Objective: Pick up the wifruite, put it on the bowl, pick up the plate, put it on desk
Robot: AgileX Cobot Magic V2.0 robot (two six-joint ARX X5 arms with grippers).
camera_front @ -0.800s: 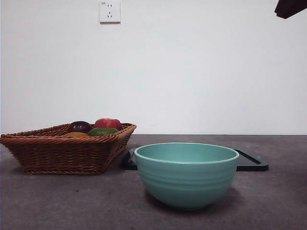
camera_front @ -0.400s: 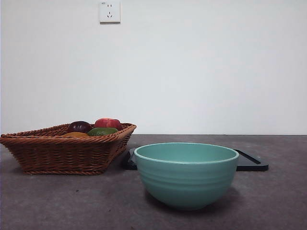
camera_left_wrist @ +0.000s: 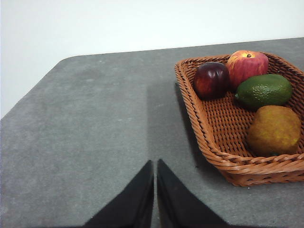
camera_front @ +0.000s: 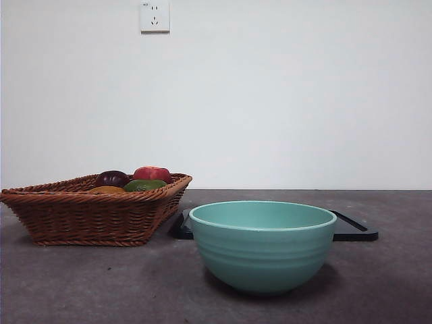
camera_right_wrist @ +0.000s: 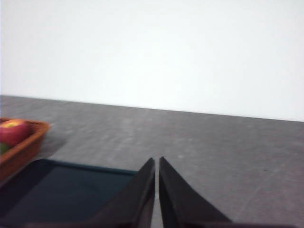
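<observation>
The mint-green bowl stands empty on the dark grey desk, near the front. A flat black tray lies right behind it and also shows in the right wrist view. A brown wicker basket at the left holds a brownish-yellow fruit, a green avocado, a dark red fruit and a red fruit. My left gripper is shut and empty over bare desk beside the basket. My right gripper is shut and empty by the tray's edge. Neither arm shows in the front view.
A white wall with a socket stands behind the desk. The desk's rounded corner and edges show in the left wrist view. Bare desk lies to the right of the tray.
A black arm tip at the top right corner of the front view one second ago has gone out of view. The bowl, basket and tray have not moved.
</observation>
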